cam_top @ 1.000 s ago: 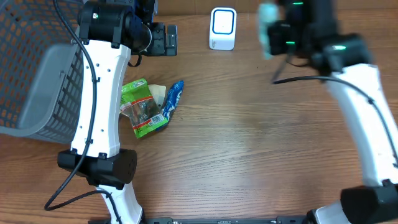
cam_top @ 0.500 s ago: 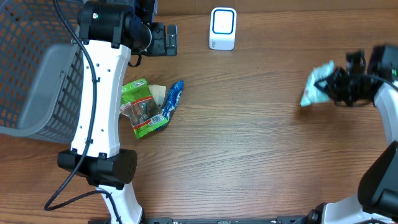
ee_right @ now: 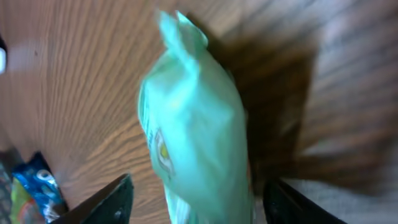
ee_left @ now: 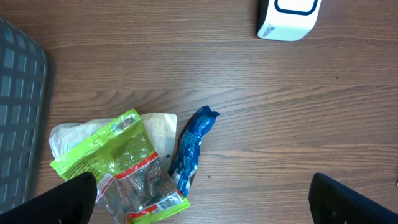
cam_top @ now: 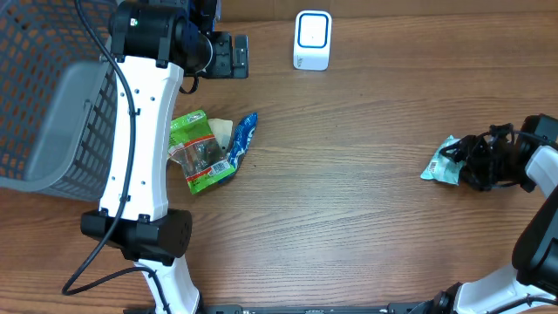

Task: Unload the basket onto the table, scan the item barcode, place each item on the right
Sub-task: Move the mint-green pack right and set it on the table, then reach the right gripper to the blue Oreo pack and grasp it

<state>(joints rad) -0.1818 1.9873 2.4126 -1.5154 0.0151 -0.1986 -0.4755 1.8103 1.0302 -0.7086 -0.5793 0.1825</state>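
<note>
The mint-green packet [cam_top: 443, 166] now lies on the table [cam_top: 349, 218] near its right edge, well away from the scanner [cam_top: 312, 39] it was held beside a second ago. The right gripper [cam_top: 466, 163] has released it, jaws spread to either side. The left gripper [ee_left: 202, 186] stays fully spread.

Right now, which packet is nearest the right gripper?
The mint packet, alone at the right, lying between the open fingers of the right gripper. The green packet, white packet and blue packet lie together far left.
</note>
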